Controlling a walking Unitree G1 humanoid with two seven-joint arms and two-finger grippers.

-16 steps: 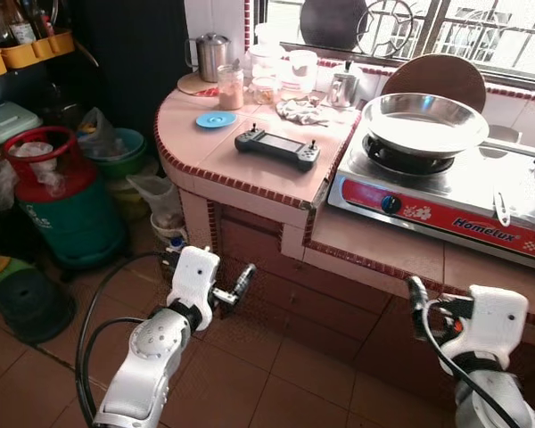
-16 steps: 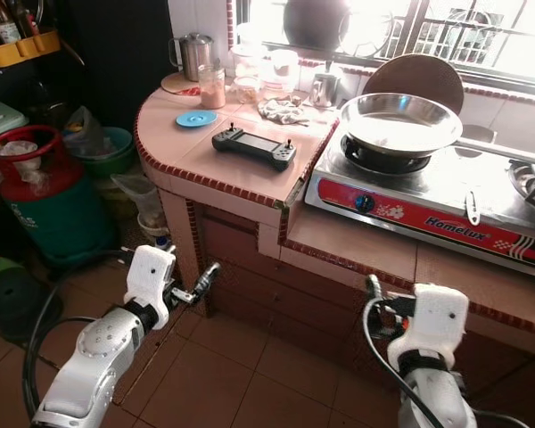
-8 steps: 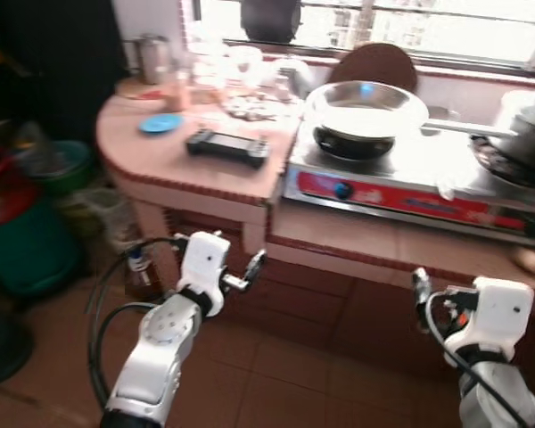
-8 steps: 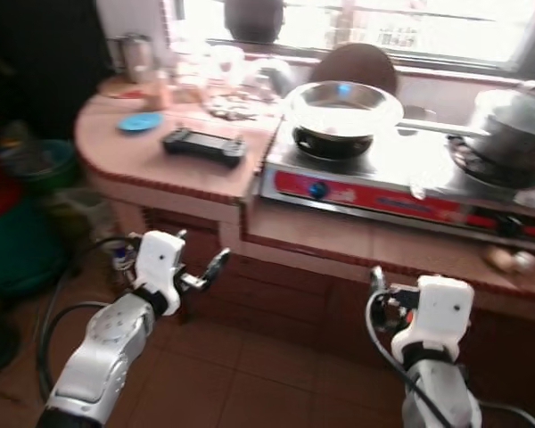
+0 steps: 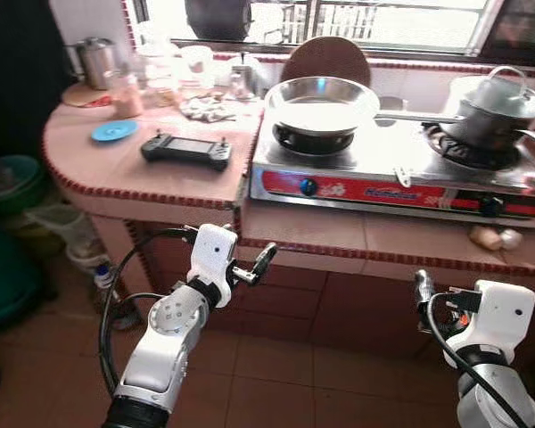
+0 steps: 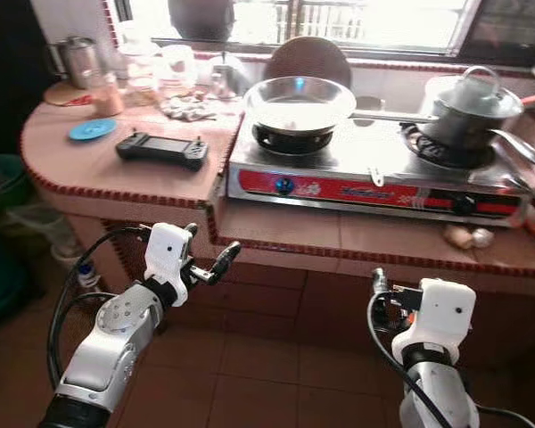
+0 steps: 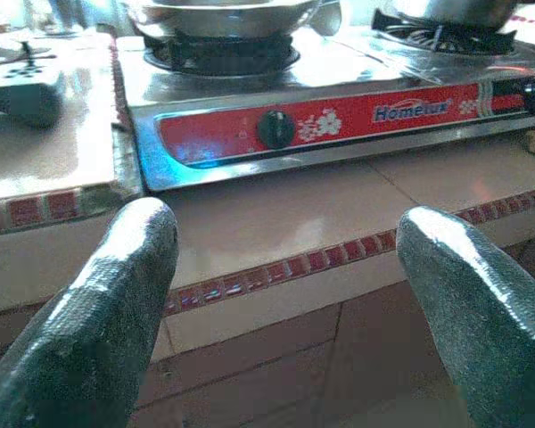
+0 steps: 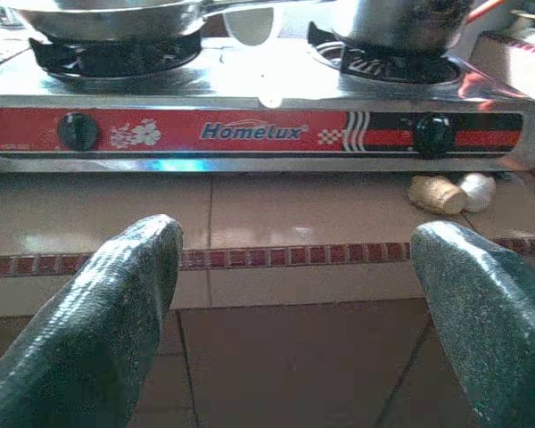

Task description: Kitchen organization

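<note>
I have the Homelux gas stove (image 5: 401,174) squarely ahead as my landmark, sitting on the tiled counter (image 5: 143,183). On its left burner rests a wide steel frying pan (image 5: 321,100), on its right burner a lidded steel pot (image 5: 492,107); left of the stove lie a black handheld controller (image 5: 185,150) and a blue lid (image 5: 114,131), and behind them, toward the window, a cluster of jars (image 5: 152,76) and a steel kettle (image 5: 96,61). Just in front of the stove's right end sit two small pale lumps (image 5: 492,238), possibly ginger and garlic, though I cannot be sure at this sharpness. My left pincer (image 5: 260,265) hangs slightly above counter height in front of the stove's left end, its fingers (image 7: 116,294) spread wide and empty; my right pincer (image 5: 420,294) sits low in front of the stove's right end, fingers (image 8: 116,303) likewise wide apart with nothing between them. Nothing is grasped yet, so I judge I am at the approach stage. To do it well I would raise an arm higher above the counter edge before reaching in, and pick loose items off the counter rather than the cookware.
</note>
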